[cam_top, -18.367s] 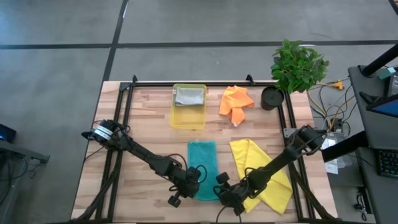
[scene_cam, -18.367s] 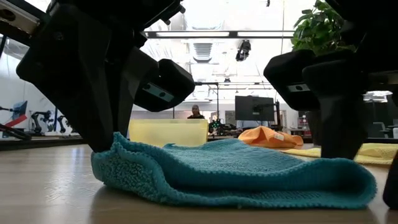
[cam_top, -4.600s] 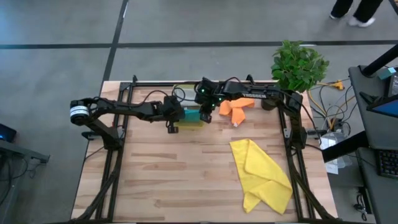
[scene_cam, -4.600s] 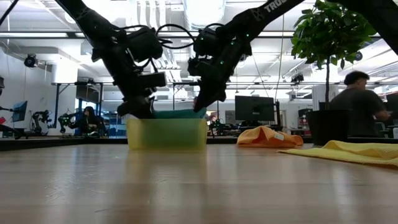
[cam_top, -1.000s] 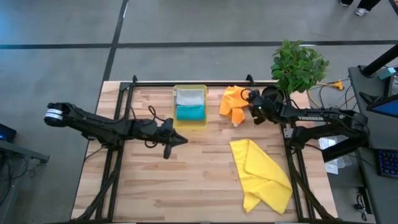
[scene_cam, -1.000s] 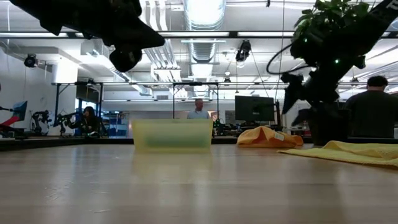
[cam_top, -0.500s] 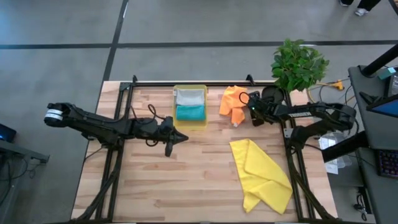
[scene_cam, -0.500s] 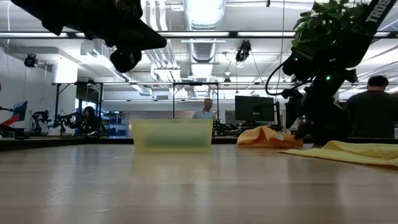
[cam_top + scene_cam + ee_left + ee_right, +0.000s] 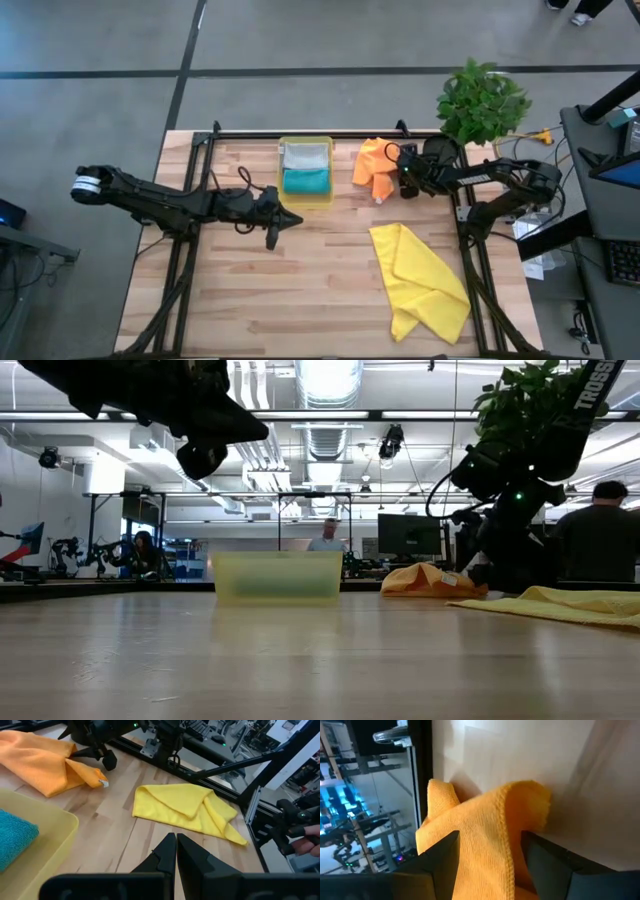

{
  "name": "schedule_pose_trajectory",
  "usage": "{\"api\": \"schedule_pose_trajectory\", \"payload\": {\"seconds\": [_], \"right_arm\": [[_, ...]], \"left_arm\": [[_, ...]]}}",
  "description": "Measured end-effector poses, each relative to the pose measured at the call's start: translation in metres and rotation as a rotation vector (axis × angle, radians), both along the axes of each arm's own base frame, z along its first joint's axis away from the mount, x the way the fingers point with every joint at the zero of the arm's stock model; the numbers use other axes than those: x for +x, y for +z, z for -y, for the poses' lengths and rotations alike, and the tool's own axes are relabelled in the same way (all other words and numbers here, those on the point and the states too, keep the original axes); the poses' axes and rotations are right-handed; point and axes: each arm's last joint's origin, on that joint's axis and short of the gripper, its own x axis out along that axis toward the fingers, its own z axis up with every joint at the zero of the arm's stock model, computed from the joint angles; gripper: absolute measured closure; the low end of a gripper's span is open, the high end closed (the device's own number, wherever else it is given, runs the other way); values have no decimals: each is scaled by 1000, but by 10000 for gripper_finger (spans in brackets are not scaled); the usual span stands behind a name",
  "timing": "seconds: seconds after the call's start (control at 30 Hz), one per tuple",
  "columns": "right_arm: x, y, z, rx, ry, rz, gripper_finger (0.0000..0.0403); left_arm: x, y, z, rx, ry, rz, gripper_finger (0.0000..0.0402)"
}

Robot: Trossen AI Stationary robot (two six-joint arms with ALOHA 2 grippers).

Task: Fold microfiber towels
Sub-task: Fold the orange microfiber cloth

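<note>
The orange towel lies crumpled at the far right of the table. My right gripper is open at the towel's right edge, low over the table. In the right wrist view its fingers stand on either side of a raised orange fold. The larger yellow towel lies crumpled at the near right. The grey towel and the teal towel lie folded in the yellow tray. My left gripper is shut and empty above the table, near the tray's near edge. My right gripper's open fingers flank the raised fold at the orange towel's right edge, coming slanting down from the table's right. I cannot tell whether they touch it. The towel lies on the table.
A black pot with a green plant stands just right of the orange towel, close behind my right gripper. A black frame runs along the far edge. Bare wood lies in the near middle. A person is beyond the table.
My right gripper has gone a long way toward the table's far edge and a little to the right, to the right edge of the orange towel. The towels have not moved.
</note>
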Motion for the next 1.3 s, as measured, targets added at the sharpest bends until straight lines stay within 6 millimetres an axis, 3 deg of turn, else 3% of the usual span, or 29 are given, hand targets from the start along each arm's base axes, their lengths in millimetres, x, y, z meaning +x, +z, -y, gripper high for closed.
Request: {"api": "schedule_pose_trajectory", "payload": {"seconds": [0.17, 0.47, 0.67, 0.83, 1.0, 1.13, 1.3], "right_arm": [[-1, 3, 1, -21, 14, -15, 237], [9, 11, 1, -122, 107, -2, 379], [26, 23, -7, -193, 197, 35, 393], [52, 54, -18, -371, 313, -56, 394], [78, 96, -34, -652, 594, -320, 394], [94, 135, -57, -940, 907, -484, 394], [102, 170, -103, -1326, 1393, -421, 394]], "left_arm": [[0, 0, -1, 0, 2, 0, 402], [0, 0, 0, -3, -6, 0, 402], [0, 0, 1, -36, -41, -1, 402], [0, -1, 2, -124, -39, -9, 402], [0, 0, 5, -153, -72, -11, 402], [0, 0, 9, -157, -103, -13, 402], [-1, 0, 15, -163, -148, -16, 402]]}}
